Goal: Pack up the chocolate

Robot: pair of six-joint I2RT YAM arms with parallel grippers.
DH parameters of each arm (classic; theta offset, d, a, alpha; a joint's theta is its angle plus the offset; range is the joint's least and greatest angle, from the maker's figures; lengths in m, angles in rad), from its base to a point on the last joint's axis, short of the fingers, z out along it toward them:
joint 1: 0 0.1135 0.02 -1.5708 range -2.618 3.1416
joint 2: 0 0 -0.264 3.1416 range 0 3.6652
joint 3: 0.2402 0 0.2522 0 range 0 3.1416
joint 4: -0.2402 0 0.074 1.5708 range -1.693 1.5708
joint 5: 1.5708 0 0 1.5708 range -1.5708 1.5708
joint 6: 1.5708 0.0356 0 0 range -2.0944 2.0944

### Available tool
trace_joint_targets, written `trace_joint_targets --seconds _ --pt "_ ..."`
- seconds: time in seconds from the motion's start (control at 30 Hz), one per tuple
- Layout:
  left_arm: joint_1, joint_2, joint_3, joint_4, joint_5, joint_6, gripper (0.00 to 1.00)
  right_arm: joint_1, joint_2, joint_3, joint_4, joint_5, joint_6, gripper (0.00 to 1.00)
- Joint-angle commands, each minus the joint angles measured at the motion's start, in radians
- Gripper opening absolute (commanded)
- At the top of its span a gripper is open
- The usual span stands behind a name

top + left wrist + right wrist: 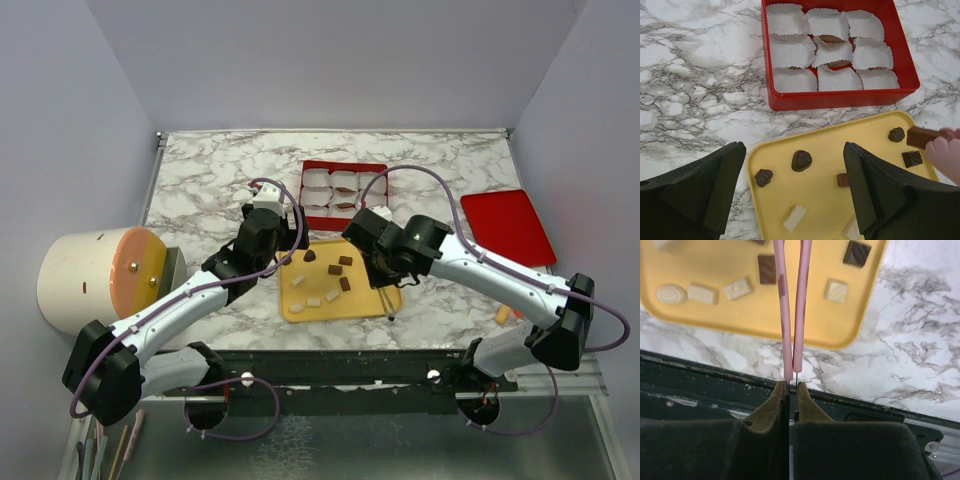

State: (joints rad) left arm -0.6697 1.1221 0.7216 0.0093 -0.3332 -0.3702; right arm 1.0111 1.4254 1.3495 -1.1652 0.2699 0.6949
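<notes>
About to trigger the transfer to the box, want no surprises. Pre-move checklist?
1. Right tool shut on pink tongs: ok.
2. Tongs gripping a chocolate piece: ok, looks pinched.
3. Piece lifted clear of yellow tray: cannot tell.
4. Empty paper cup free in red box: ok.
5. Left tool open, holding nothing: ok.

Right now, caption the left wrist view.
Open jaws frame a yellow tray of chocolates beside a red box of cups; pink tongs hold one.
</notes>
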Motion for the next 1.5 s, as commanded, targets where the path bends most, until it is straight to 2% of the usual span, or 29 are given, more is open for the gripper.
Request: trace_joint_targets --seconds 0.0,0.27,0.4,0.73,1.2,1.27,1.37,1.47 --pt "-0.004 -0.007 0.005 0.006 -0.009 -0.001 0.89 -0.058 0.074 0.088 -0.033 0.127 -0.017 0.01" --pt "-0.004 -0.021 0.003 0.007 -0.015 0.008 0.89 -0.329 0.201 0.174 0.129 0.104 -0.23 0.01" --pt "-0.004 -0.019 0.002 0.01 -0.015 0.011 0.89 -0.418 0.299 0.245 0.202 0.05 -0.309 0.01" --pt "-0.003 -0.011 -0.001 0.015 -0.017 0.014 0.89 -0.475 0.507 0.399 0.227 -0.016 -0.383 0.01" --pt "-0.003 -0.004 -0.007 0.017 -0.018 0.013 0.89 -0.524 0.629 0.494 0.241 -0.041 -0.415 0.02" --pt "-0.004 -0.003 -0.006 0.015 -0.02 0.014 0.89 -0.527 0.646 0.51 0.232 -0.043 -0.417 0.04" --pt "-0.003 -0.002 -0.007 0.015 -0.021 0.014 0.89 -0.529 0.657 0.517 0.231 -0.043 -0.418 0.17" --pt "-0.002 0.0 -0.006 0.015 -0.02 0.014 0.89 -0.532 0.66 0.514 0.232 -0.042 -0.416 0.23"
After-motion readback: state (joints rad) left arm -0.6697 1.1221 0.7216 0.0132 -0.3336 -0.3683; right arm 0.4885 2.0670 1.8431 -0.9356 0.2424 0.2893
